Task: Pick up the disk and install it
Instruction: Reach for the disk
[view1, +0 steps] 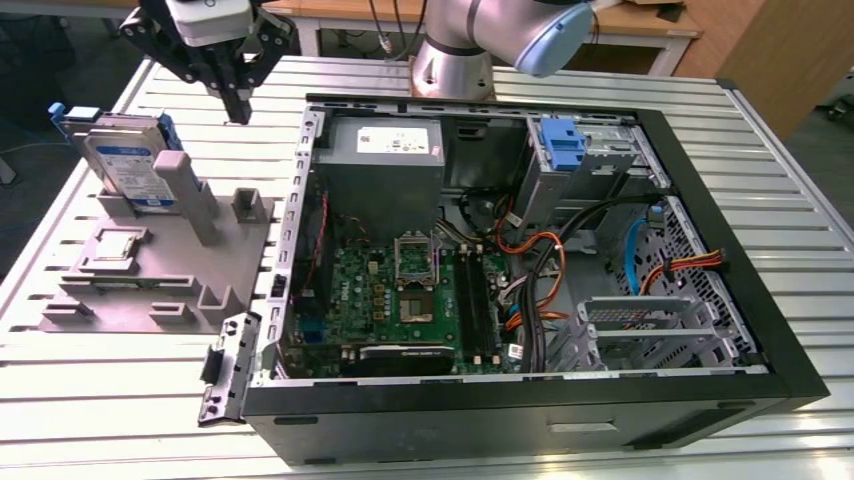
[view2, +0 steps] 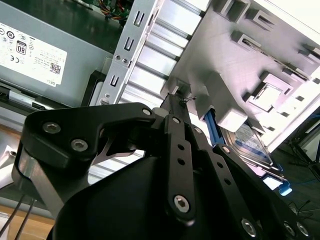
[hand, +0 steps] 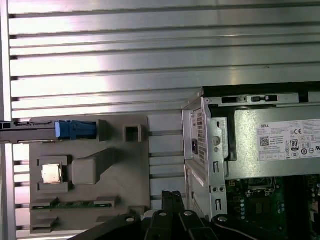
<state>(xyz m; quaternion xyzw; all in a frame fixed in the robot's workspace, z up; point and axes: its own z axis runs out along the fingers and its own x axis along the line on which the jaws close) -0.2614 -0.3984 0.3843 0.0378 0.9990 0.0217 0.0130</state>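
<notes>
The gripper (view1: 238, 112) is closed and holds nothing. It hangs near the disk (view1: 127, 160), not touching it. To grab well, it must open wide and squeeze the blue sides evenly.

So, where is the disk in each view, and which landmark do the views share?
Exterior view: the disk stands upright in the grey fixture, at the exterior view's left.
Second wrist view: the disk sits beside a post of the grey fixture.
First wrist view: the disk shows edge-on along the grey fixture.
Shared landmark: the grey fixture.
</notes>
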